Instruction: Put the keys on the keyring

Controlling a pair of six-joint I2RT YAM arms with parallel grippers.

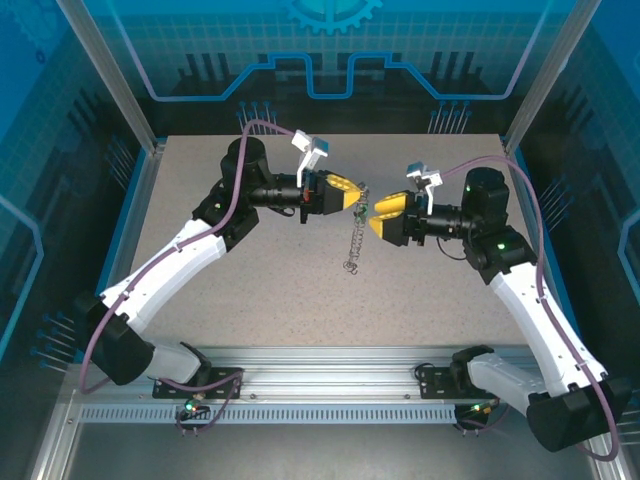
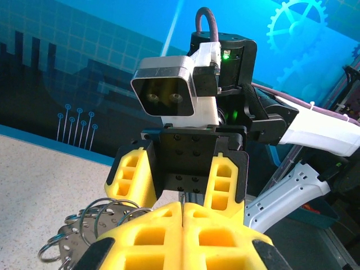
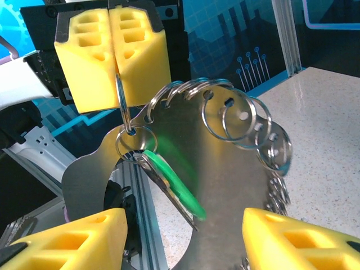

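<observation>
Left pincer (image 3: 116,84) was clamped fully shut, its yellow foam fingers (image 3: 140,56) pressed together on one thin split ring of the silvery flat metal keyring (image 3: 225,169). The keyring was a plate with a row of wire rings threaded through holes along its curved edge. It hung just below the left pincer's tips, held up off the speckled grey surface (image 1: 280,300) and between the two pincers.

Right pincer (image 3: 183,220) faced the left one nose to nose, jaws well apart and gripping nothing. The plate's lower edge sat in the gap between its fingers; could not tell whether it touched either one.

Tiny key with a bright green plastic head (image 3: 175,188) hung from a small ring at one end of the plate. It was just under the left pincer's tips and inside the right pincer's open gap, nearer the finger on the left of the right wrist view. Key was blurred and its metal blade was hard to make out.

The keyring's row of wire rings dangled down below both pincers. Could not tell whether its lower end reached the surface.
</observation>
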